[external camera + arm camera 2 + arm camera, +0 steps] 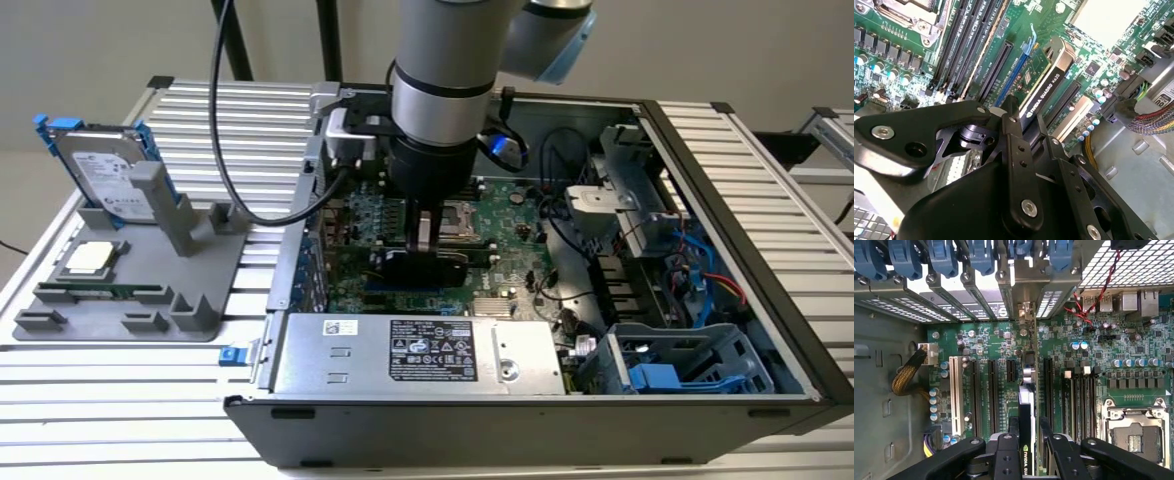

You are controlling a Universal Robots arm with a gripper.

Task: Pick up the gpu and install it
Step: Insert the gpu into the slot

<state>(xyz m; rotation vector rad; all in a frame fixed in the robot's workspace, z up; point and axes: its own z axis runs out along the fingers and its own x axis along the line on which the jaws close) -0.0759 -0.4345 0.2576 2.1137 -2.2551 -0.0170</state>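
Note:
The gpu [424, 268] hangs upright inside the open computer case [747, 230], just above the green motherboard [514, 215]. My gripper [424, 240] comes straight down from the arm and is shut on its upper edge. In the first wrist view the gpu [1027, 405] stands edge-on between the black fingers [1012, 429], in line with a long expansion slot, its silver bracket end toward the rear slot covers [1026, 310]. The second wrist view has the gpu [1046, 90] with its narrow lettered edge facing up, low over the slots. I cannot tell whether it is seated.
At the exterior view's left, a grey holder [200, 235] carries a hard drive with blue rails [100, 170] and a small silver CPU chip [87, 258]. The power supply [414, 350], a blue drive cage [681, 370] and cables [694, 265] crowd the case. The CPU socket [1134, 440] lies nearby.

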